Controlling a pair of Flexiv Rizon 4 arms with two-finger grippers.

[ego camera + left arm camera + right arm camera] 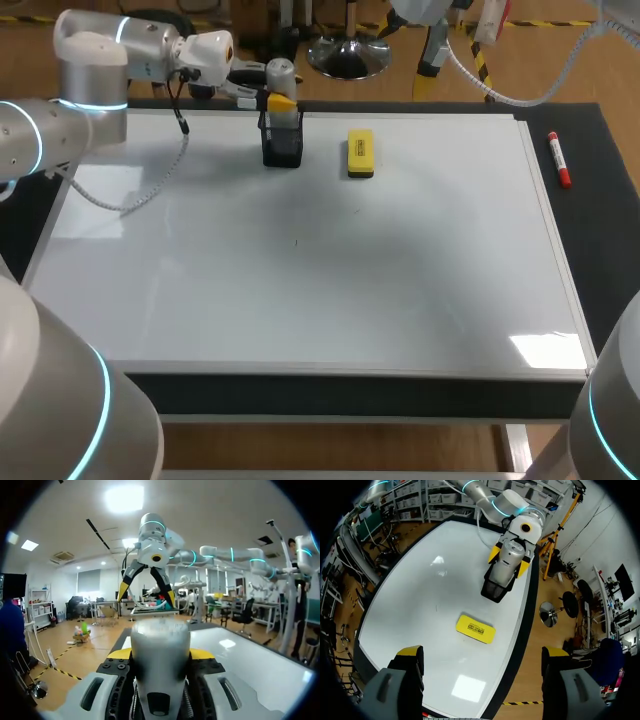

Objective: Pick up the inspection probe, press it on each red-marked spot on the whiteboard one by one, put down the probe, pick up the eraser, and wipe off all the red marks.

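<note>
Left gripper [160, 653] opening around the grey cylindrical probe [281, 75] standing in the black mesh holder [282, 145]; right gripper [482, 655] released, aloft. Yellow block eraser [360, 153] lies on the white whiteboard [300, 290], no red marks visible, so stage unclear

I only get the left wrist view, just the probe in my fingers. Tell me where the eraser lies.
Observer: The eraser lies flat on the whiteboard, to the right of the black holder in the head view, apart from it.
Operator: Report whether the probe is out of the holder.
Observer: Not yet. The probe stands in the holder, with the left gripper opening around it.
Operator: Give me the right gripper.
Observer: The right gripper hangs open high over the table, with nothing between its fingers.
</note>
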